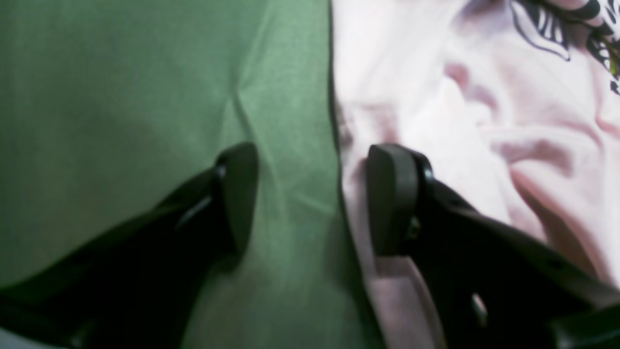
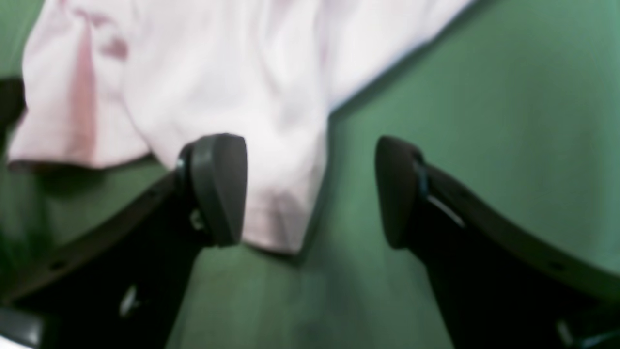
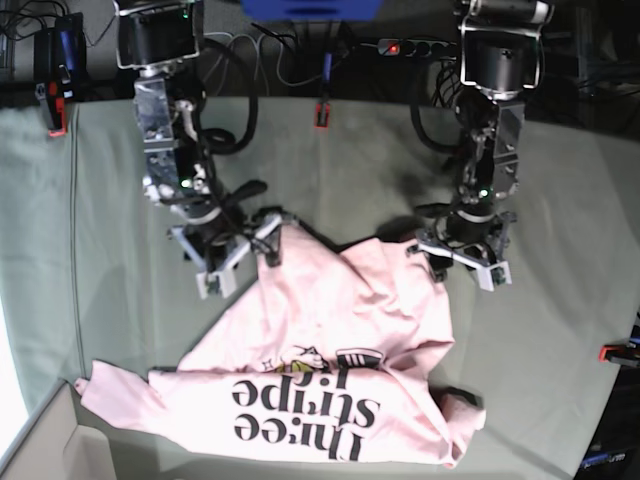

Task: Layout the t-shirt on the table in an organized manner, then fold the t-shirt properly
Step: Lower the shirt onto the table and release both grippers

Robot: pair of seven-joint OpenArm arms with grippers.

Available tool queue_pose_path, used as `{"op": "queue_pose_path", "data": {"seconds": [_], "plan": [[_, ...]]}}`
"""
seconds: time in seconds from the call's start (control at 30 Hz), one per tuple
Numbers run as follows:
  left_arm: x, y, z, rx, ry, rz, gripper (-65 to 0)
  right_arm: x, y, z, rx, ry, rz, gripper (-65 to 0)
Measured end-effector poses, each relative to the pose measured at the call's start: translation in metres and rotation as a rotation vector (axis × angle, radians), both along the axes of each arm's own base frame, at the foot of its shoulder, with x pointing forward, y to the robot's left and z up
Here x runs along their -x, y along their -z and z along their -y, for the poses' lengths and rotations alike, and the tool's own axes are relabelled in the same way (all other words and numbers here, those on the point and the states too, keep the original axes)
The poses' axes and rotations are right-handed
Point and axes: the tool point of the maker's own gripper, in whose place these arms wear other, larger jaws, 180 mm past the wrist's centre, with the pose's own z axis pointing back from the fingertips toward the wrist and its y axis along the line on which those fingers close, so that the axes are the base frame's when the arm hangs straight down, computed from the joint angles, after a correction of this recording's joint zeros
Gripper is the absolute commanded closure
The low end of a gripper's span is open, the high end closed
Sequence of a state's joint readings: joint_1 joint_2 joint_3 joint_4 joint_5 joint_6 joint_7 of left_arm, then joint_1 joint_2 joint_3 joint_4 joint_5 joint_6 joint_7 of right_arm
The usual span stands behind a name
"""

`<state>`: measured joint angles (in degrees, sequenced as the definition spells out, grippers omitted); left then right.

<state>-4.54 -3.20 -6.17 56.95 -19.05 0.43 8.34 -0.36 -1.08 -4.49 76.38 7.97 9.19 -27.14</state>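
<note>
The pale pink t-shirt (image 3: 330, 340) lies crumpled on the table (image 3: 560, 200), its black lettering upside down near the front edge. My left gripper (image 1: 312, 198) is open and straddles the shirt's edge (image 1: 436, 121): one finger over green cloth, the other over pink fabric. In the base view this gripper (image 3: 462, 262) hangs at the shirt's far left corner. My right gripper (image 2: 310, 191) is open as well, with a pink corner of the shirt (image 2: 281, 194) lying between its fingers, beside the left one. From the base it (image 3: 240, 265) sits at the shirt's far right corner.
Red clamps (image 3: 320, 113) (image 3: 615, 352) grip the table cloth at the back and right edges. Cables and a power strip (image 3: 410, 47) run behind the table. A pale box edge (image 3: 40, 440) shows at the front left corner.
</note>
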Motion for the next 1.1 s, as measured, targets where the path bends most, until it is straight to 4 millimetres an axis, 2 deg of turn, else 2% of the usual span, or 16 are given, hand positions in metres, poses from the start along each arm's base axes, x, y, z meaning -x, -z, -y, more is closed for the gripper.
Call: {"op": "queue_pose_path", "data": {"seconds": [0.07, 0.1, 0.23, 0.27, 0.33, 0.47, 0.53, 0.63, 0.77, 0.87, 0.97, 1.1], "plan": [[-0.001, 0.0, 0.003, 0.006, 0.001, -0.005, -32.4, 0.004, 0.009, 0.003, 0.007, 0.003, -0.027, -41.6], [-0.001, 0.001, 0.004, 0.01, 0.0, -0.005, -29.2, 0.004, 0.011, 0.004, 0.008, 0.007, -0.032, -41.6], [0.001, 0.003, 0.009, 0.026, -0.002, -0.012, -2.4, 0.006, 0.021, -0.004, -0.009, 0.005, -0.06, -41.1], [0.002, 0.004, 0.008, 0.029, -0.004, -0.018, 0.0, 0.006, 0.021, -0.008, -0.019, 0.007, -0.055, -41.0], [0.002, 0.005, 0.008, 0.03, -0.004, -0.023, -1.7, 0.004, 0.021, -0.015, -0.034, 0.004, -0.061, -41.0], [0.003, 0.0, 0.005, 0.025, 0.007, -0.027, -0.1, 0.005, 0.018, -0.037, -0.078, 0.001, -0.068, -40.8], [0.011, -0.001, 0.001, 0.015, 0.018, -0.038, -0.2, 0.005, 0.017, -0.045, -0.094, -0.003, -0.07, -38.1], [0.021, -0.01, -0.003, 0.0, 0.022, -0.025, -0.2, 0.005, 0.017, -0.045, -0.096, -0.001, -0.07, -26.2], [0.009, -0.037, -0.012, -0.03, 0.028, 0.052, -0.2, 0.007, 0.018, -0.043, -0.091, -0.002, -0.077, -1.3], [0.011, -0.052, -0.024, -0.043, 0.011, 0.094, -0.2, 0.009, 0.018, -0.036, -0.076, -0.001, -0.072, 0.0], [0.029, -0.059, -0.049, -0.061, -0.051, 0.094, -0.2, 0.021, 0.007, -0.018, -0.045, 0.008, -0.038, 0.0], [0.038, -0.095, -0.077, -0.104, -0.113, 0.18, -0.2, 0.034, -0.032, 0.002, -0.013, 0.02, 0.072, 0.0]]}}
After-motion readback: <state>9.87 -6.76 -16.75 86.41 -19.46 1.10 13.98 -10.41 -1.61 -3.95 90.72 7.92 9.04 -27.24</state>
